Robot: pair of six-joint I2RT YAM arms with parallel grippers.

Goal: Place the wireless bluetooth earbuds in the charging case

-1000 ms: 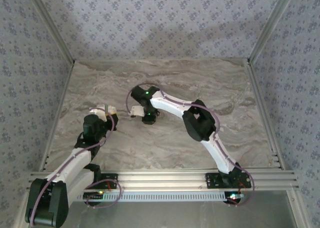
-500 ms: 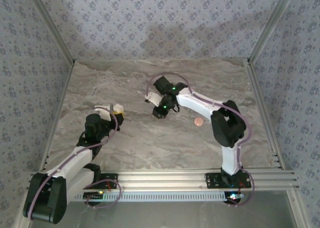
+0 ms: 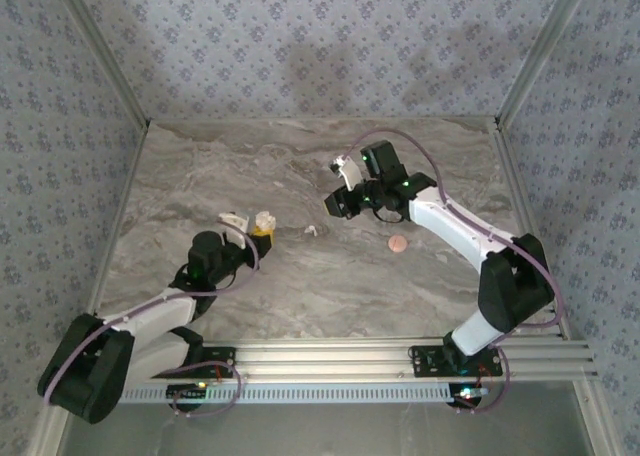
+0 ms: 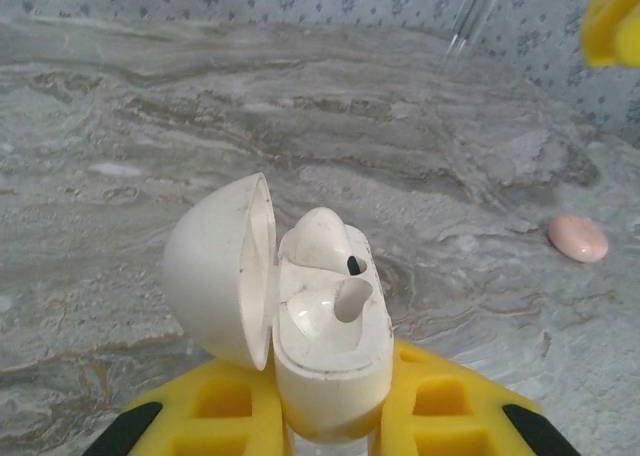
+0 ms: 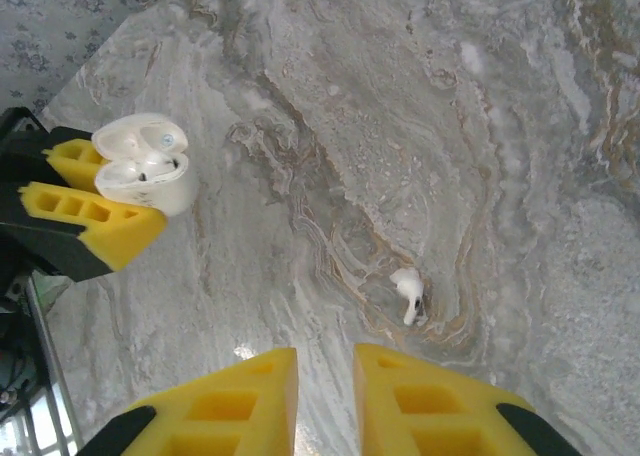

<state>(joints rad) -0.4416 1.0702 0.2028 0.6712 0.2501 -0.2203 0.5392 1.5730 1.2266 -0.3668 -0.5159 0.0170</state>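
The white charging case stands with its lid swung open to the left, and my left gripper is shut on its base. One earbud sits in the case's far socket; the near socket looks hollow. From above, the case and left gripper are left of centre. Another earbud lies on the marble table, also seen from above as an earbud right of the case. My right gripper hovers above and short of it, slightly open and holding nothing; the top view puts the right gripper behind the earbud.
A small pink disc lies on the table to the right, also visible as a pink disc past the case. The table has aluminium rails along its sides and front edge, and patterned walls close it in.
My right arm pulled away from the case and swung right and toward the back, uncovering the loose earbud. My left gripper carried the case to the right, toward the centre.
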